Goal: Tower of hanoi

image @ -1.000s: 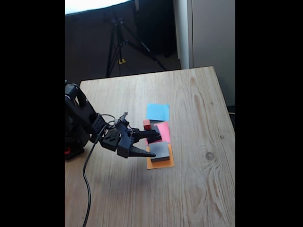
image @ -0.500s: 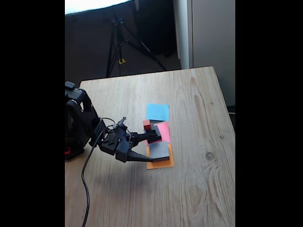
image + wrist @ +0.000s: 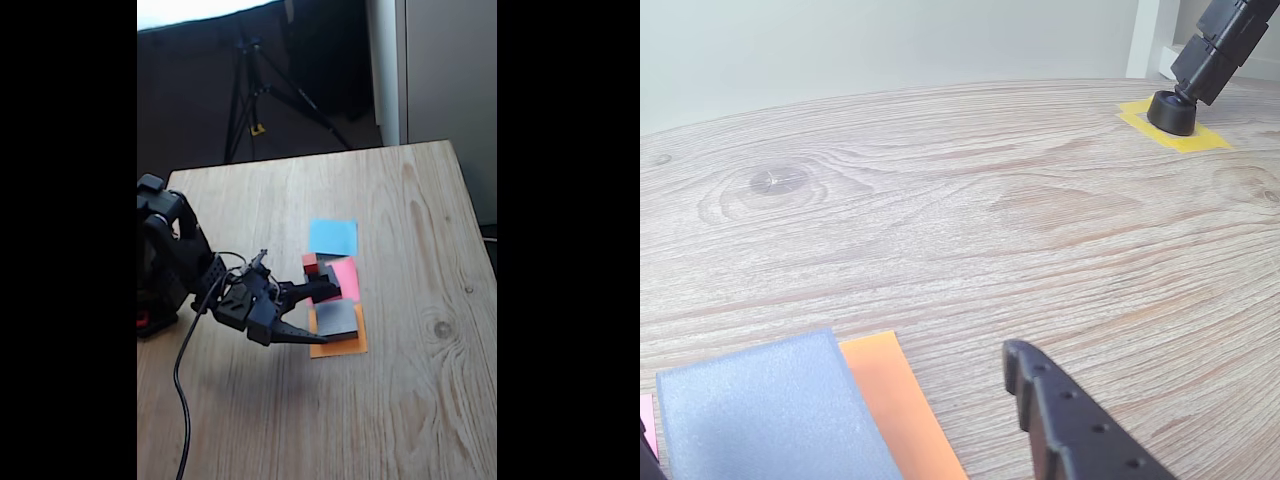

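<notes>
Near the middle of the table (image 3: 420,400), the open jaws of the gripper (image 3: 325,312) flank the big grey block (image 3: 337,318) on orange paper (image 3: 340,347), red cube (image 3: 310,263) just beyond.

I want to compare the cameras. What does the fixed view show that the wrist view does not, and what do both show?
The fixed view alone has the blue paper square, the red cube, a tripod behind the table and the whole arm. The wrist view alone has a black foot on yellow tape. Both share the large grey block on the orange paper square, the wooden table and the open end effector.
</notes>
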You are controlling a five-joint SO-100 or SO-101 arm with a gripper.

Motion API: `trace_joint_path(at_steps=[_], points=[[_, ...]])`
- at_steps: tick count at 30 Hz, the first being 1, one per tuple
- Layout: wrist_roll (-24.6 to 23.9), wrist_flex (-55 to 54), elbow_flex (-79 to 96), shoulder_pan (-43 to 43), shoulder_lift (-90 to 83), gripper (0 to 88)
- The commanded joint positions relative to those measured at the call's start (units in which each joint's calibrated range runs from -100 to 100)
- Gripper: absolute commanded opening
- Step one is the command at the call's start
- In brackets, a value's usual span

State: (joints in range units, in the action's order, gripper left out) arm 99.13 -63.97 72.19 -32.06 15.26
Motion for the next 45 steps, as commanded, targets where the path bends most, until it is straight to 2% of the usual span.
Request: trace_joint_path(at_steps=[1,45], points=[[0.9,-2.1,-1.2,-0.3,0.3,47.2],[0.9,-9.7,-0.5,-0.2,7.9,49.8]])
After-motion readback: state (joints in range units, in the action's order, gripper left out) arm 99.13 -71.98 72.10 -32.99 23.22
